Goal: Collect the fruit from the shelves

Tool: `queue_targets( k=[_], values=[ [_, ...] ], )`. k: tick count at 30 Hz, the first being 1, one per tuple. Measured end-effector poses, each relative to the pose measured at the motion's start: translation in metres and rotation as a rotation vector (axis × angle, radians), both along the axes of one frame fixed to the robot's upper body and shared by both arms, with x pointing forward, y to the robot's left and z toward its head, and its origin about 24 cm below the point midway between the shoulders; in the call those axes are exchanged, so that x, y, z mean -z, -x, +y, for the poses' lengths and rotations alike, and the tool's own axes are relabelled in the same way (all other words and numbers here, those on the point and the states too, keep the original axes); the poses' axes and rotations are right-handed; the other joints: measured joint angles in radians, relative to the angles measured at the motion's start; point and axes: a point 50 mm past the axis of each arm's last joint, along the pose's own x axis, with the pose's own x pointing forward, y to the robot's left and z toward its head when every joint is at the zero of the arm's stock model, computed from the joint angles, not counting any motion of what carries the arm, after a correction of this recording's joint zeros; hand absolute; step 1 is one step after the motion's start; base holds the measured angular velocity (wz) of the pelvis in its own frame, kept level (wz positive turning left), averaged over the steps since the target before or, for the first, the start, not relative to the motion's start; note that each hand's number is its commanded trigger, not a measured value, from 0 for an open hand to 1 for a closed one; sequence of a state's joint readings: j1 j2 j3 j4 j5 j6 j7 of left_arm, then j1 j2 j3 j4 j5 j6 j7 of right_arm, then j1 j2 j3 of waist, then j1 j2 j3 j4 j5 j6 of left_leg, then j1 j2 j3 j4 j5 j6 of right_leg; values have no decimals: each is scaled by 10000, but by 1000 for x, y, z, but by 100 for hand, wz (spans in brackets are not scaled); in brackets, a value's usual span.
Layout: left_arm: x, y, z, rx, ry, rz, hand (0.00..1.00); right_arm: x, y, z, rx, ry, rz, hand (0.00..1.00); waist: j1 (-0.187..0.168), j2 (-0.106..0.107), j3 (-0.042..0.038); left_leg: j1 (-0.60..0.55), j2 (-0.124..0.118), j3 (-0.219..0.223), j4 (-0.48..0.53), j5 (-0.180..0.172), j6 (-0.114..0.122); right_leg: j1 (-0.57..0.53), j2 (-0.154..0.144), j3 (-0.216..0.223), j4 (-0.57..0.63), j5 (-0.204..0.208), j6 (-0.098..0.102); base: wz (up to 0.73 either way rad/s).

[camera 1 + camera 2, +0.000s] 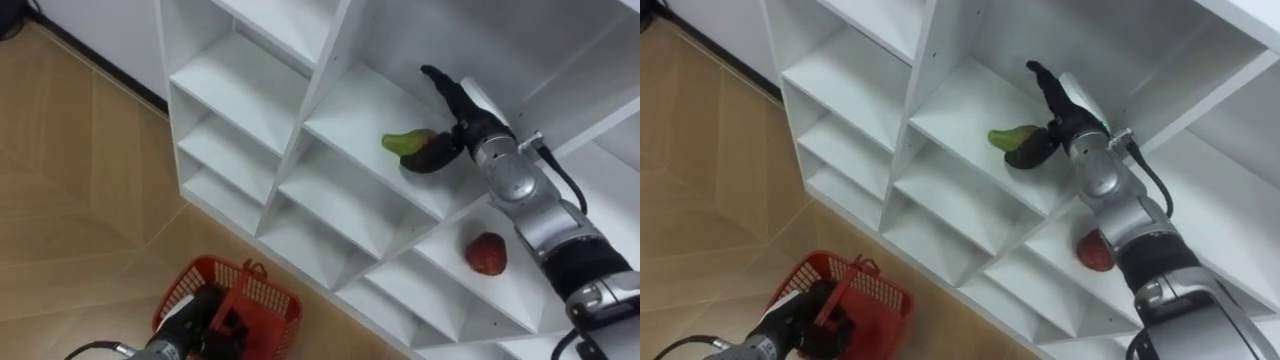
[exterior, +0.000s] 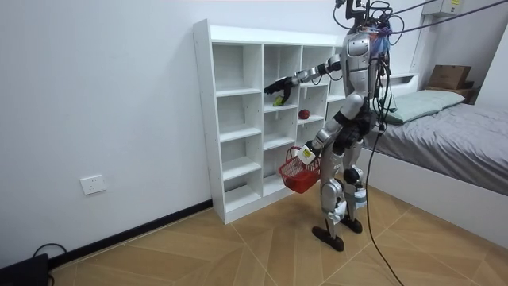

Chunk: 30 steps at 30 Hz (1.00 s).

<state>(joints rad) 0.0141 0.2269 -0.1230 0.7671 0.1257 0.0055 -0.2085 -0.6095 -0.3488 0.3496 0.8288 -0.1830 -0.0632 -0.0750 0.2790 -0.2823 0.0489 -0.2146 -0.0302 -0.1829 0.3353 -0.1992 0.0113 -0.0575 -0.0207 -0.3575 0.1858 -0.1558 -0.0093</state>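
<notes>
The robot stood close in front of the closet, a white unit of open compartments, with its right arm stretched into a compartment in the middle column, in the closet's upper half. A green fruit lay on that compartment's shelf, near its front edge. The right hand was at the fruit. Its long fingers reached straight past it toward the closet's back wall, and its thumb hooked against the fruit's near side. The hand was wide, not clamped, and the fruit rested on the shelf, so I judged the step to be the grasp of the first fruit, begun but not finished.

A red fruit sat untouched one level lower, in the neighbouring column on the robot's right. The left hand hung low in front of the closet's bottom rows, its fingers curled round the handle of a red basket. Whether anything lay in the basket could not be told.

The next move called for the straight fingers to fold over the top of the green fruit and meet the thumb. The fruit looked rounded and smooth, and a loose close could nudge it deeper into the closet. Once held, it would need to be drawn out clear of the closet's shelf edge and upright divider. It could then be lowered over the basket, with the left arm perhaps raising the basket toward it. After that the red fruit would be left to fetch.
</notes>
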Motion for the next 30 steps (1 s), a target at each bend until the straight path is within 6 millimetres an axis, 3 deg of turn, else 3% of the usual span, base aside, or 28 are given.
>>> queue_targets(
  k=[30],
  values=[
    [0,-3,-8,306,125,-36,100,4,0,-6,571,148,-261,0,144,-6,-1,-193,-12,78,-78,39,54,-229,-70,16,25,-1,0,0]
  ],
)
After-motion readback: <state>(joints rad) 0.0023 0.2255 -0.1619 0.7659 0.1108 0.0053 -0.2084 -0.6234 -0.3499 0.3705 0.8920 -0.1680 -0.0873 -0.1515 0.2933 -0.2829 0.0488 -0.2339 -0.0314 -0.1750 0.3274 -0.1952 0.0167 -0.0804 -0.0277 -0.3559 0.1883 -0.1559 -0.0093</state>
